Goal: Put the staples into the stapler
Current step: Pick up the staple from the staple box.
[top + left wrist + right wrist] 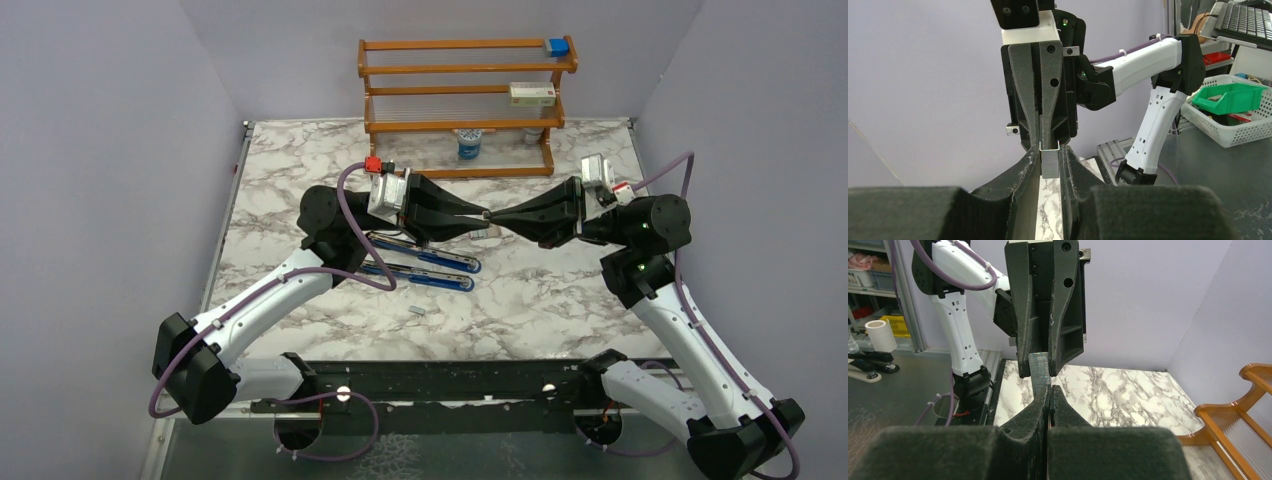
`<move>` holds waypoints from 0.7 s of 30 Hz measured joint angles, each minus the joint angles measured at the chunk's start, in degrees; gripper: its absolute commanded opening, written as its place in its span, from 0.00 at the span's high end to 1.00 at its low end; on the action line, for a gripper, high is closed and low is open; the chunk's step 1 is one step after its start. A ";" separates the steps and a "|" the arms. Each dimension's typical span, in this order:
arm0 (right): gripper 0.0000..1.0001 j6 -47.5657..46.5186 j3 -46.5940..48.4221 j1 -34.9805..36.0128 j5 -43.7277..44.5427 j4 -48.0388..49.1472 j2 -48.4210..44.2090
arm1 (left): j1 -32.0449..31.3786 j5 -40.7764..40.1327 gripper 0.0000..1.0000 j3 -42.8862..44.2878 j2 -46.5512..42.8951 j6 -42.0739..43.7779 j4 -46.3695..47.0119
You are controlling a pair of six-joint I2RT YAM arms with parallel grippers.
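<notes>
Stapler [425,262] lies on table [540,300], left of centre, its two blue arms splayed apart, presumably opened so the channel can take a strip. Spare strip [417,311] lies just near of it, loose. Above and right of stapler, L gripper [478,213] and R gripper [498,216] meet tip to tip in mid-air w/ the staples [1050,164] between them. L fingers pinch strip across its width. R fingers are pressed tight on its other end. Reads as a handover or regrip, prob. to turn strip the right way for the channel. Risk: if one lets go before the other's hold is firm, strip drops.
</notes>
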 measured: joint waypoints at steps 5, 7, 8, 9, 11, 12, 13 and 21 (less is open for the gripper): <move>0.98 0.04 0.24 0.00 -0.33 0.00 0.17 | 0.00 -0.02 0.86 0.00 0.09 0.17 0.33; 0.89 0.20 0.31 -0.02 -0.42 0.00 0.22 | 0.00 -0.02 0.90 0.00 0.09 0.26 0.39; 0.84 0.31 0.31 0.00 -0.42 0.02 0.26 | 0.00 0.00 0.92 0.00 0.09 0.33 0.42; 0.80 0.37 0.31 0.00 -0.37 -0.02 0.26 | 0.00 0.09 0.93 0.00 0.09 0.42 0.42; 0.74 0.37 0.31 -0.02 -0.26 -0.02 0.24 | -0.02 0.35 0.95 0.00 0.09 0.72 0.42; 0.71 0.26 0.31 -0.02 -0.17 -0.02 0.22 | -0.02 0.44 0.96 0.00 0.09 0.85 0.42; 0.70 0.09 0.31 -0.02 -0.09 -0.15 0.11 | -0.07 0.57 0.96 0.00 0.09 1.11 0.42; 0.64 -3.58 -0.09 -0.02 5.73 -5.57 -6.16 | -0.15 2.54 0.99 0.00 0.09 3.08 0.37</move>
